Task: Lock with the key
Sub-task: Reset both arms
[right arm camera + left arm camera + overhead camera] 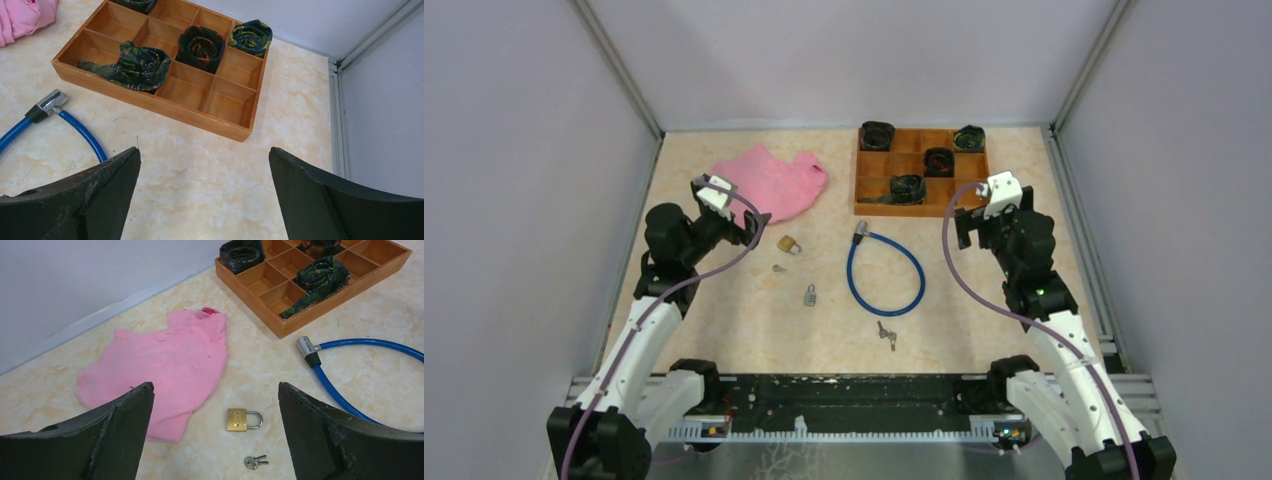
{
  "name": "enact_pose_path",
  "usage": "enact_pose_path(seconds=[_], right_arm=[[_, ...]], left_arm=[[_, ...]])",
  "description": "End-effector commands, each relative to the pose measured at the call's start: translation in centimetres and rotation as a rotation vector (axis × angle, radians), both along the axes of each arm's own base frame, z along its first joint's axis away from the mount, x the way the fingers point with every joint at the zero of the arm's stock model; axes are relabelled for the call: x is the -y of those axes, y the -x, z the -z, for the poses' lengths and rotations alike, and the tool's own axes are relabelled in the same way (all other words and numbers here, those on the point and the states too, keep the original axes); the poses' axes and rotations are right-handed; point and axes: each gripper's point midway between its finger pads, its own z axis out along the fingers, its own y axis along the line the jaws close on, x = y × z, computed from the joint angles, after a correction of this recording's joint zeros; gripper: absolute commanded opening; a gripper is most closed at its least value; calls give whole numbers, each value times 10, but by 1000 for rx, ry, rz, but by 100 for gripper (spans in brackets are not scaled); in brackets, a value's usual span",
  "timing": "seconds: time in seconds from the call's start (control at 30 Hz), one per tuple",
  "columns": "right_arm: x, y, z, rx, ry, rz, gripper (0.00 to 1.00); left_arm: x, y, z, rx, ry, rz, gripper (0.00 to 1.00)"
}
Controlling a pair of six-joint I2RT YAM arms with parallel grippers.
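A brass padlock (789, 244) (243, 419) lies flat on the marble table with its shackle pointing right, and a small pair of keys (777, 268) (255, 461) rests just in front of it. My left gripper (752, 224) (215, 387) hovers open above both, touching neither. A blue cable lock (884, 275) (350, 375) (80, 130) forms a loop at the centre, with another set of keys (886, 335) near it. My right gripper (967, 224) (205, 150) hangs open over bare table, to the right of the cable.
A pink cloth (769, 183) (165, 365) lies at the back left, next to the padlock. A wooden compartment tray (921, 211) (350, 295) (150, 100) with rolled dark ties sits at the back right. A small silver combination lock (809, 295) lies left of the cable.
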Motion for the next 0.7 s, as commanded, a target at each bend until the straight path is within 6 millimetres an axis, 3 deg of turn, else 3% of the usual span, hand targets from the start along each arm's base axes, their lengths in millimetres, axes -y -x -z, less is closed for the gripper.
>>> enact_pose_path(seconds=[0.0,0.67], right_arm=[[1,-2,-28,90,-13,6,99],[2,1,-32,104,-14,7,99]], left_arm=[[1,3,-19,45,16,14,97],[3,2,-12,23,18,23,98]])
